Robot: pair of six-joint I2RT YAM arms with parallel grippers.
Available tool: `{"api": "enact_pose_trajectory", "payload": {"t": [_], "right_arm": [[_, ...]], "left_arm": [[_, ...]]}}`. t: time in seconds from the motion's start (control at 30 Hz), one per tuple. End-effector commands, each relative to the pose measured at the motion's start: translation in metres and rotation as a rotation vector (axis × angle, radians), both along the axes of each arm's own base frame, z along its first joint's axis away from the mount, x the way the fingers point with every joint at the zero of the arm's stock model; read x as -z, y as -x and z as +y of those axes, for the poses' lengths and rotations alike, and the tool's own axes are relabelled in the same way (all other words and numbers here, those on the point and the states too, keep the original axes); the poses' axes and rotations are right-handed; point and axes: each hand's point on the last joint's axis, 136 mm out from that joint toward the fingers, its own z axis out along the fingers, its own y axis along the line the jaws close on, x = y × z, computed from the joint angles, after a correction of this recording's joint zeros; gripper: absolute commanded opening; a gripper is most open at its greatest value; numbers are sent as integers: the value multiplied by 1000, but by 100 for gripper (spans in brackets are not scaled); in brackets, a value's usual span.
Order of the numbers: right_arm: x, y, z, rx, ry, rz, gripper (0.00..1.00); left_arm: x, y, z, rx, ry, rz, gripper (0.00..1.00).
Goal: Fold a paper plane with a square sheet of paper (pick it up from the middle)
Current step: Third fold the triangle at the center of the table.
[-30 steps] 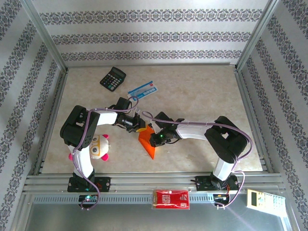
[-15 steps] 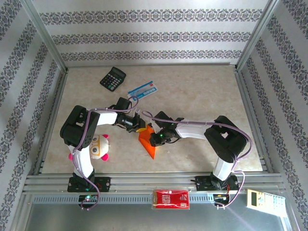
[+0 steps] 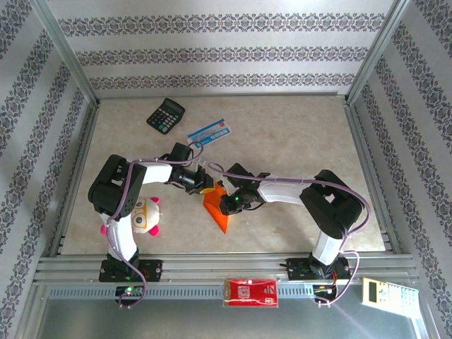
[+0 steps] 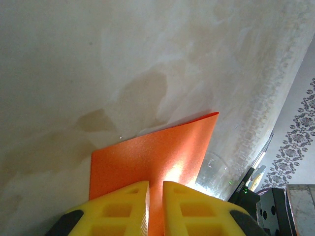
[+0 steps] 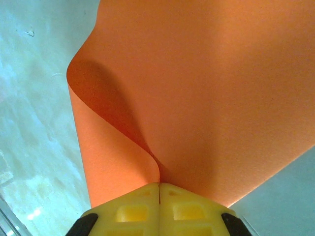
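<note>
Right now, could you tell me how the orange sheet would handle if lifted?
Probably floppy: the orange sheet curls into a loop at the right gripper. Likely light and easily creased: it looks very thin in the left gripper.

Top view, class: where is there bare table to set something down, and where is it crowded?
Free: far right, from blue-and-white packet to right rail; near strip before the orange sheet. Crowded: centre-left, left tool and right tool pinching it beside the plush toy.

At table centre, the square sheet of paper (image 3: 218,213) sits between 2 grippers: left gripper (image 3: 206,187) behind-left, right gripper (image 3: 225,198) right. Calculator (image 3: 165,115) and packet (image 3: 207,131) lie behind, plush toy (image 3: 145,215) left.
</note>
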Motion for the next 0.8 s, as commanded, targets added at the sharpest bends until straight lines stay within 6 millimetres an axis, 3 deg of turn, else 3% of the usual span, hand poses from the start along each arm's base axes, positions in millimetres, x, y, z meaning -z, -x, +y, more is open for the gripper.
{"api": "enact_pose_trajectory", "payload": {"t": [0.0,0.77], "right_arm": [[-2,-6,-6,8,21,-8,4],[-9,-5,-6,-2,-6,-11,4]], "left_arm": [[32,13,5,14,-82,43,17],[33,14,5,15,-84,48,17]]}}
